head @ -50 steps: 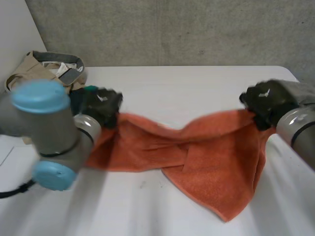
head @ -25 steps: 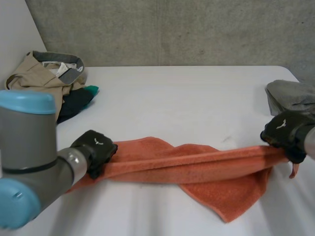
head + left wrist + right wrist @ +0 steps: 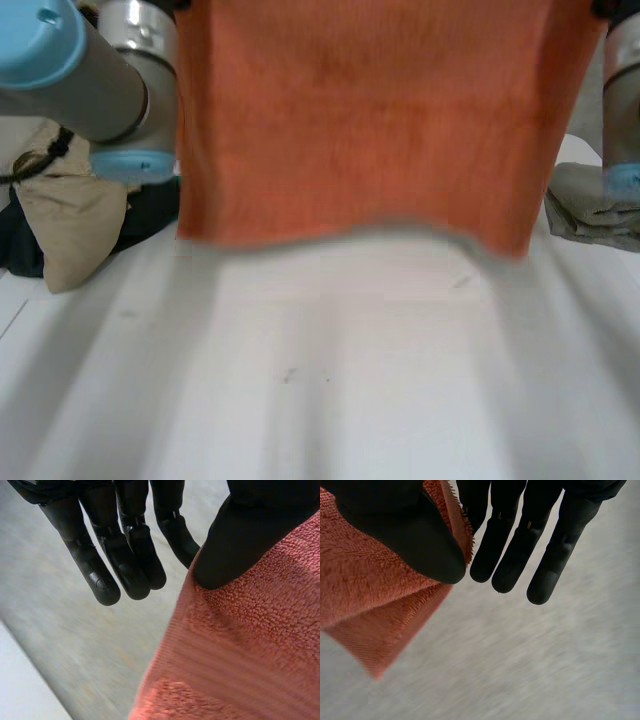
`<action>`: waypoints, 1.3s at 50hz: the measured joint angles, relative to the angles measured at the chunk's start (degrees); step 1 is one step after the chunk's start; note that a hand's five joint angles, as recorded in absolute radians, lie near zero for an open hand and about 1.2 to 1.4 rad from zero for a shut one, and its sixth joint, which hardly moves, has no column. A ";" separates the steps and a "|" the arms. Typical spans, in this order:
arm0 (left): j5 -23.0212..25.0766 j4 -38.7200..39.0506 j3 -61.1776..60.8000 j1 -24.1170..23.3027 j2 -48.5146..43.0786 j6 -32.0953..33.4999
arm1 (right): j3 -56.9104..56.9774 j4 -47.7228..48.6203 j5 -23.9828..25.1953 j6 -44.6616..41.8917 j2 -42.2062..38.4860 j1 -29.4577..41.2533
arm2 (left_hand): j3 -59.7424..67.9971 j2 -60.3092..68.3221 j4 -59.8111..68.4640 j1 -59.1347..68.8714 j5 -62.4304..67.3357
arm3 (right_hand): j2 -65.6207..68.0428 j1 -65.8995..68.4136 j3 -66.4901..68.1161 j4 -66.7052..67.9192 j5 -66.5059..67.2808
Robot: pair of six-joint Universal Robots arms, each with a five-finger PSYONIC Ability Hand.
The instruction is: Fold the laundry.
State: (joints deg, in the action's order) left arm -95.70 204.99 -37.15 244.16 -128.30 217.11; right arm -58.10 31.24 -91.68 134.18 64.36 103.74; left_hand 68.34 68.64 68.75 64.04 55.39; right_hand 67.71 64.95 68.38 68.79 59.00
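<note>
Lifted off tabletop, orange towel now hangs spread; left robot hand and right robot hand each pinch top edge.

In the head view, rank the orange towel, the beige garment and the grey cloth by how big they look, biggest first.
1. orange towel, by far, though it is held up near the camera, which inflates it.
2. beige garment.
3. grey cloth. This and the beige garment are both partly hidden, so their order is unsure.
</note>
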 measured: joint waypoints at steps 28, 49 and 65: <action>5.65 4.96 -54.73 0.83 8.66 -0.47 | -24.56 -9.64 2.36 0.14 -6.98 -1.09 | 0.12 0.07 0.00 0.00 0.00 | 0.50 0.25 0.00 0.00 0.00; 6.81 3.89 -67.01 3.10 15.31 -0.71 | -25.40 -32.40 15.24 16.99 -8.55 -14.90 | 0.12 0.07 0.00 0.00 0.00 | -0.29 -0.44 -1.05 -1.50 -2.47; 6.59 -15.86 -72.02 2.90 24.82 0.14 | -32.43 -44.58 17.77 3.37 2.48 -19.80 | 0.12 0.07 0.00 0.00 0.00 | 0.22 -0.44 -0.01 0.00 -1.83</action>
State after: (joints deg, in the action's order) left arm -89.12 189.14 -109.17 247.06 -103.49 217.25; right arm -90.53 -13.34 -73.91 137.55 66.84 83.93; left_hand 68.46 68.71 68.76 64.04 55.39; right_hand 67.93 64.51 68.37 68.79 57.17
